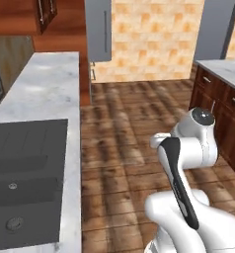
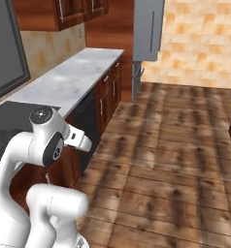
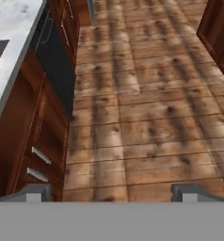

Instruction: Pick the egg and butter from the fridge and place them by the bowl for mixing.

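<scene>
Both dark finger tips of the two-finger gripper stand spread wide apart with nothing between them, over bare wooden plank floor.

That brown plank floor is the landmark for the rest. Along its left side runs a long white marble counter on dark reddish-brown wooden base cabinets, with a dark grey sunken sink set into its near end. A black appliance front sits among those cabinets, facing the floor. At the floor's far end, just past the counter, stands the tall grey fridge with its long bar handle, upper door open, well away from the gripper. Beyond the floor rises an orange-tan tiled wall. On the floor's right side is a second marble-topped dark wooden cabinet run.
</scene>
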